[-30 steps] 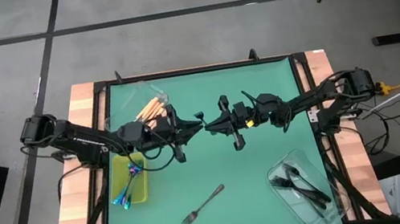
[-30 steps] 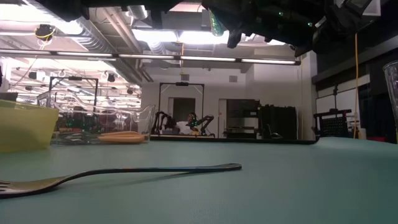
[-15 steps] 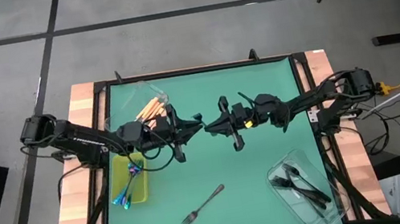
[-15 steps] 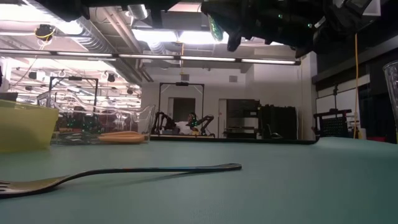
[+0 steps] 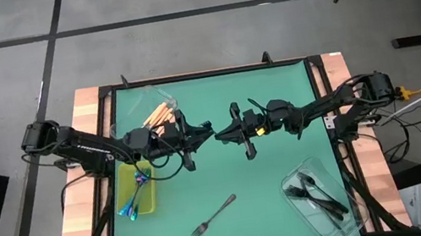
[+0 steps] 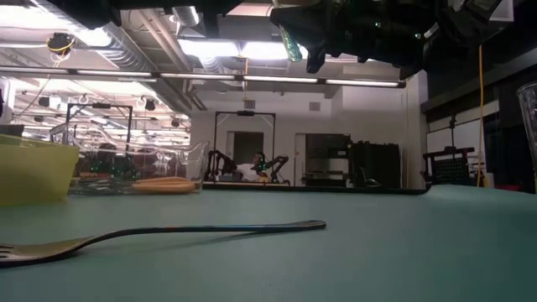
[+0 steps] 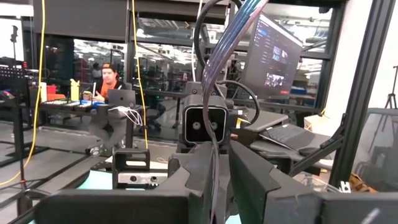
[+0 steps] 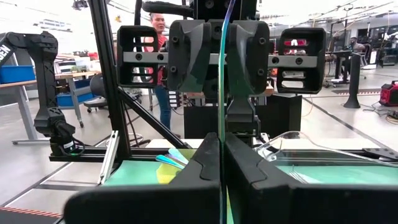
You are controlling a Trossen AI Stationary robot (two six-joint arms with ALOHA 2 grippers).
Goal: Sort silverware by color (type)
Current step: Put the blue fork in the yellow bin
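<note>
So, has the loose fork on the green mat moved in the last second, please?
No. The loose fork lies at the same spot and the same angle, judged against the yellow-green tray in the high view.

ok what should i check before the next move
1. Right pincer shut on fork: ok
2. Left pincer clamping the same fork: not yet, still slightly open
3. Only one pincer holding it: ok, just the right grips it above mid-mat
4. Yellow tray free to take it: ok, matching colours inside
5. Mat cleared: not ok, loose fork lies near the front
6. Fork's grip depth: cannot tell
</note>
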